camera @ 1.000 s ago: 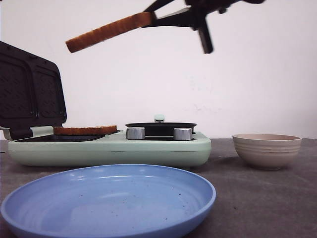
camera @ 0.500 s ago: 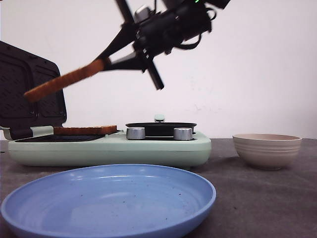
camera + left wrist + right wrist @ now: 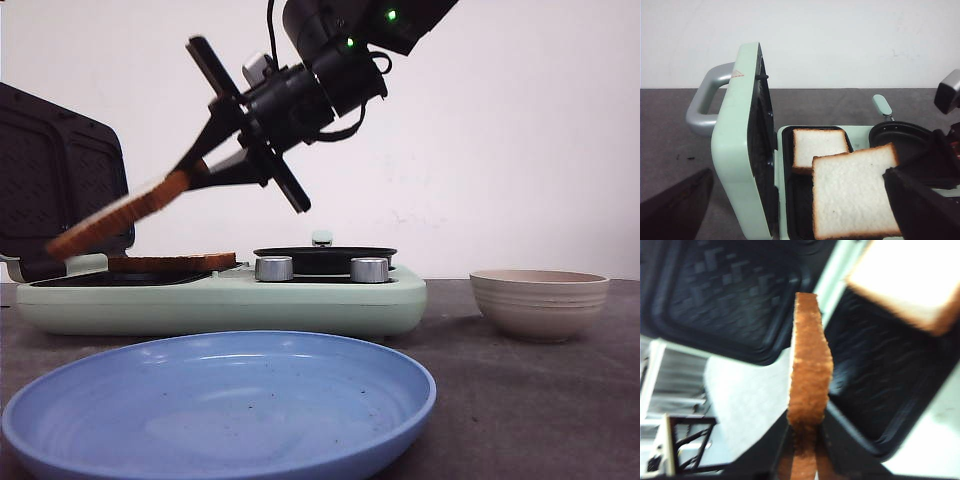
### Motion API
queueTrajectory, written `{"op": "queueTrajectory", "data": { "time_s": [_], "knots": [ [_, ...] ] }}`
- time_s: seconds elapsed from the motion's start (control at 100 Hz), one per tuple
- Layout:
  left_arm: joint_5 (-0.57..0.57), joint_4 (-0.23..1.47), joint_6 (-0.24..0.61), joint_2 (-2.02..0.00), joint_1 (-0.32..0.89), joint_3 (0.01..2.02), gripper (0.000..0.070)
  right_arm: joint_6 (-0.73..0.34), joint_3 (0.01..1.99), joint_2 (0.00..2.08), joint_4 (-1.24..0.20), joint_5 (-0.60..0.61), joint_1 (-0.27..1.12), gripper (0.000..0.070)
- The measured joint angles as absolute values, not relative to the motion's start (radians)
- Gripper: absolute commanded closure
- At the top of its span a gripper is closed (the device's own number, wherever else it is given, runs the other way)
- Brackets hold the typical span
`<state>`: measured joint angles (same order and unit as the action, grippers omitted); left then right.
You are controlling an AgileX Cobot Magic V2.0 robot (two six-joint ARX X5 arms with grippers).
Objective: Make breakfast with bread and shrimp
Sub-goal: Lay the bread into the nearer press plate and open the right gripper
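The right claw (image 3: 185, 178), clamped on one edge of a thick white, brown-crusted bread slice (image 3: 110, 216), carries it over the open mint-green sandwich maker (image 3: 220, 300), free end tilted down toward the empty dark tray beside the slice already laid (image 3: 818, 146); next, seemingly, levelling and release. The left claw is open and empty.

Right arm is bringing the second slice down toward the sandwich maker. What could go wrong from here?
1. The right gripper pinches the held slice only at one edge, and it sags downward; it could slip or tear.
2. Its low end is near the raised lid, so it might catch there.
3. It could land overlapping the slice already on the plate instead of the free section.
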<state>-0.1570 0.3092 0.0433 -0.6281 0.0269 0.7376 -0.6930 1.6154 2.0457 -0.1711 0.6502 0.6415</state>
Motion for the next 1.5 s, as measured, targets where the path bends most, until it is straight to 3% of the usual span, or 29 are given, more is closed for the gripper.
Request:
{"op": "queueTrajectory", "data": {
  "time_s": [0.71, 1.5],
  "knots": [
    [-0.157, 0.309, 0.044, -0.628, 0.044, 0.738, 0.0027, -0.731, 1.621, 2.092, -0.113, 0.583, 0.668, 0.0699],
    [-0.157, 0.305, 0.044, -0.628, 0.044, 0.738, 0.0027, -0.796, 1.621, 2.103, 0.004, 0.615, 0.680, 0.0699]
  ]
}}
